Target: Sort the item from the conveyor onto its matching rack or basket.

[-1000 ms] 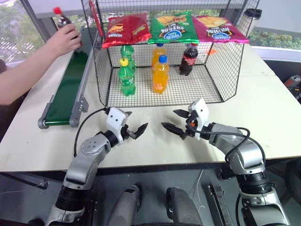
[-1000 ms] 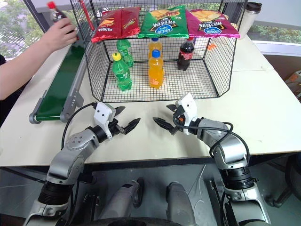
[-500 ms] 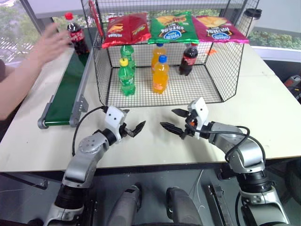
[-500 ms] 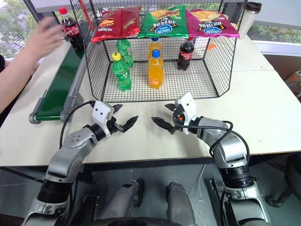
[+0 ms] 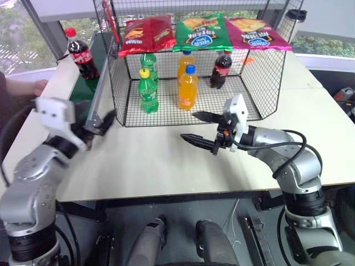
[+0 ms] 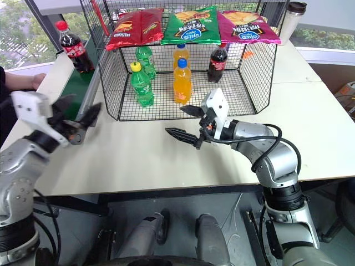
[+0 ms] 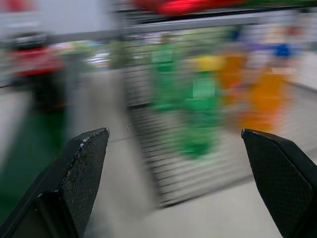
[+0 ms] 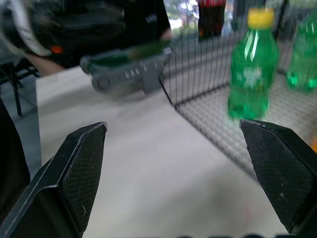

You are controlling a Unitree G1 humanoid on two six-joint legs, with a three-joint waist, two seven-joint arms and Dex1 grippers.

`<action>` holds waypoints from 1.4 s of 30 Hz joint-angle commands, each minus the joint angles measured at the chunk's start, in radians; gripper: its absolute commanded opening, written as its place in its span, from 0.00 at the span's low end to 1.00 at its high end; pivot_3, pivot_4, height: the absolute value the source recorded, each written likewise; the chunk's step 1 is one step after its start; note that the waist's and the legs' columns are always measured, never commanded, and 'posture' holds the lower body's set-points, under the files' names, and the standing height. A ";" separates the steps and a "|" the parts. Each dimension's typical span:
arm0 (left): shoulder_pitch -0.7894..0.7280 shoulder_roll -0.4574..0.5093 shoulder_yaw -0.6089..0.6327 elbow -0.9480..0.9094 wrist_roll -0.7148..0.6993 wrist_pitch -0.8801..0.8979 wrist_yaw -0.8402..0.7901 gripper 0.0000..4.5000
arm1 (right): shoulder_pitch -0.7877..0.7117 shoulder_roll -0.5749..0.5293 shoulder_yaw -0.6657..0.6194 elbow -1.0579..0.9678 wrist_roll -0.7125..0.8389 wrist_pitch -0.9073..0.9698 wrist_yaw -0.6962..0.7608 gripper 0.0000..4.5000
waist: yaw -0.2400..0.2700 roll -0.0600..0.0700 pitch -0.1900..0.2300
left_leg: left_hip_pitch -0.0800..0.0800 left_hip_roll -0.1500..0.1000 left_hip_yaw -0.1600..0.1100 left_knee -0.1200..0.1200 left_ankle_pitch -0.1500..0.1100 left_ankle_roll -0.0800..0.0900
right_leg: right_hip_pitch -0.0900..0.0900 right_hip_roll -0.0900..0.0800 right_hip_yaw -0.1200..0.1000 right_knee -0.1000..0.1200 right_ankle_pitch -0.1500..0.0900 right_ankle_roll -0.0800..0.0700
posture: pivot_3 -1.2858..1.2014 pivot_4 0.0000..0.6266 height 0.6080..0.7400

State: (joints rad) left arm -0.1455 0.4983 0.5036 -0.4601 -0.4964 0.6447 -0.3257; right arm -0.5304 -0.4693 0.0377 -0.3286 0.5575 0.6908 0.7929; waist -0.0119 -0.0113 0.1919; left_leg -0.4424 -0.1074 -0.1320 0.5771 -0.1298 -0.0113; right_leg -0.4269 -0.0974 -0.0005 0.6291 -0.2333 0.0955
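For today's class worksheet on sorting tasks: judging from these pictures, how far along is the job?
Done: the cola bottle stands upright on the conveyor, released.
In hand: nothing; the left gripper and right gripper are both open and empty.
Left: grasp the bottle and carry it to the wire-mesh cage, beside the cola bottle inside.

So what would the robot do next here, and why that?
Probably reach the left claw along the conveyor toward the cola bottle. The bottle stands upright about midway along the belt with no hand on it, that claw is open and already beside the belt's near end, and the right claw hangs open in front of the wire cage, farther from the bottle.
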 commanded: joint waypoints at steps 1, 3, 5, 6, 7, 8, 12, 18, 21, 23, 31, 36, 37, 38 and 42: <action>0.026 -0.010 0.045 0.048 0.038 -0.068 0.036 1.00 | -0.043 0.029 0.002 -0.026 0.013 -0.019 -0.019 0.99 | 0.002 0.000 0.000 | 0.000 0.000 0.000 0.000 0.000 0.000 | 0.000 0.000 0.000 0.000 0.000 0.000 | 0.52 0.24 0.98; 0.042 -0.019 0.057 0.081 0.037 -0.082 0.043 1.00 | -0.050 0.032 0.011 -0.027 0.003 -0.029 -0.017 0.99 | 0.005 -0.001 0.000 | -0.001 0.000 0.000 0.000 0.000 0.000 | 0.000 0.000 0.000 -0.001 0.000 0.000 | 0.52 0.24 0.98; 0.050 -0.022 0.059 0.098 0.037 -0.093 0.047 1.00 | -0.050 0.031 0.018 -0.026 -0.003 -0.040 -0.012 0.99 | 0.006 -0.001 -0.001 | -0.001 0.000 0.000 0.000 0.000 0.000 | 0.001 0.000 0.000 -0.002 0.000 0.000 | 0.52 0.24 0.98; 0.054 -0.024 0.062 0.114 0.041 -0.104 0.052 1.00 | -0.047 0.030 0.022 -0.026 -0.005 -0.042 -0.013 0.99 | 0.006 -0.001 -0.001 | -0.001 0.000 0.000 0.000 0.000 0.000 | 0.001 0.000 0.000 -0.002 0.000 0.000 | 0.52 0.24 0.98; 0.054 -0.028 0.070 0.136 0.043 -0.118 0.058 1.00 | -0.039 0.028 0.027 -0.027 -0.009 -0.046 -0.014 0.99 | 0.005 -0.001 -0.001 | -0.001 0.000 0.000 0.000 0.000 0.000 | 0.000 0.000 0.000 -0.002 0.000 0.000 | 0.52 0.24 0.98; 0.050 -0.029 0.078 0.160 0.044 -0.131 0.064 1.00 | -0.029 0.024 0.032 -0.027 -0.017 -0.051 -0.015 0.99 | 0.004 -0.001 -0.001 | -0.001 0.000 0.000 0.000 0.000 0.000 | 0.000 0.000 0.000 -0.002 0.000 0.000 | 0.52 0.24 0.98; 0.026 -0.018 0.064 0.217 0.061 -0.171 0.077 1.00 | -0.006 0.011 0.036 -0.017 -0.034 -0.068 -0.007 0.99 | 0.001 -0.001 -0.001 | -0.001 0.000 0.000 -0.001 0.000 0.000 | 0.000 0.000 0.000 -0.002 0.000 0.000 | 0.52 0.24 0.98; 0.000 -0.016 0.041 0.252 0.073 -0.194 0.081 1.00 | 0.016 0.008 0.034 -0.008 -0.045 -0.083 -0.002 0.99 | 0.001 -0.001 -0.001 | -0.001 0.000 0.000 -0.001 0.000 0.000 | 0.000 0.000 0.000 -0.002 0.000 0.000 | 0.52 0.24 0.98; -0.015 -0.018 0.030 0.274 0.082 -0.208 0.079 1.00 | 0.032 0.006 0.034 -0.001 -0.055 -0.098 -0.001 0.99 | 0.001 -0.001 -0.001 | -0.001 0.000 0.000 -0.001 0.000 0.000 | 0.000 0.000 0.000 -0.002 0.000 0.000 | 0.52 0.24 0.98; -0.019 -0.017 0.023 0.280 0.084 -0.215 0.077 1.00 | 0.037 0.006 0.035 0.001 -0.059 -0.104 0.001 0.99 | 0.001 -0.001 -0.001 | -0.001 0.000 0.000 -0.001 0.000 0.000 | 0.000 0.000 0.000 -0.002 0.000 0.000 | 0.52 0.24 0.98; -0.033 -0.017 0.004 0.297 0.095 -0.234 0.078 1.00 | 0.044 0.004 0.032 -0.007 -0.062 -0.103 0.001 0.99 | 0.001 -0.001 -0.001 | -0.001 0.000 0.000 -0.001 0.000 0.000 | 0.000 0.000 0.000 -0.002 0.000 0.000 | 0.52 0.24 0.98; -0.038 -0.004 -0.012 0.308 0.107 -0.241 0.062 1.00 | 0.032 0.005 0.032 -0.017 -0.058 -0.083 -0.013 0.99 | 0.001 -0.001 -0.001 | -0.001 0.000 0.000 -0.001 0.000 0.000 | 0.000 0.000 0.000 -0.002 0.000 0.000 | 0.52 0.24 0.98; -0.036 -0.002 -0.017 0.311 0.106 -0.249 0.050 1.00 | 0.029 0.006 0.032 -0.016 -0.058 -0.081 -0.015 0.99 | 0.001 -0.001 -0.001 | -0.001 0.000 0.000 -0.001 0.000 0.000 | 0.000 0.000 0.000 -0.002 0.000 0.000 | 0.52 0.24 0.98; -0.025 -0.007 -0.016 0.298 0.089 -0.260 0.030 0.94 | 0.027 0.007 0.032 -0.015 -0.058 -0.079 -0.018 1.00 | 0.001 -0.001 -0.001 | -0.001 0.000 0.000 -0.001 0.000 0.000 | 0.000 0.000 0.000 -0.002 0.000 0.000 | 0.52 0.24 0.98; -0.018 -0.027 0.019 0.230 -0.021 -0.234 -0.014 0.66 | 0.025 0.007 0.032 -0.017 -0.059 -0.073 -0.026 1.00 | 0.003 -0.001 -0.001 | -0.001 0.000 0.000 -0.001 0.000 0.000 | 0.000 0.000 0.000 -0.002 0.000 0.000 | 0.52 0.24 0.98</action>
State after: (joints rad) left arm -0.1503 0.4628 0.4887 -0.1604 -0.4691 0.4131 -0.3258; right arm -0.4804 -0.4561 0.0774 -0.3109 0.4934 0.6242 0.7711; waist -0.0093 -0.0126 0.1914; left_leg -0.4441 -0.1075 -0.1329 0.5762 -0.1299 -0.0116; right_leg -0.4273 -0.0979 -0.0008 0.6268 -0.2332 0.0954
